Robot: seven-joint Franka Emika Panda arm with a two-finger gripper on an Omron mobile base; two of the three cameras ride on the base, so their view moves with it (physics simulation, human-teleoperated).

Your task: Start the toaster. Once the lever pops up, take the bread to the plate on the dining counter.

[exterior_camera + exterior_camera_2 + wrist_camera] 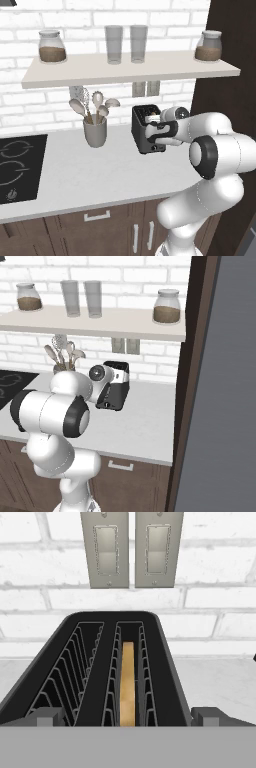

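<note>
The small black boxy toaster [145, 131] stood on the white worktop [100, 170] by the brick wall, under two grey wall switches [132, 549]. A tan bread slice [128, 684] sat upright in one slot. The two-finger gripper [127, 716] hovered just above, jaws spread wide, holding nothing.

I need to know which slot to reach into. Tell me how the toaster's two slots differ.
In the hand view, the right slot holds a slice of bread standing on edge, tan, sunk below the rim. The left slot holds nothing; its wire guides show bare down its length. Both run side by side in the black toaster and look alike in width.
</note>
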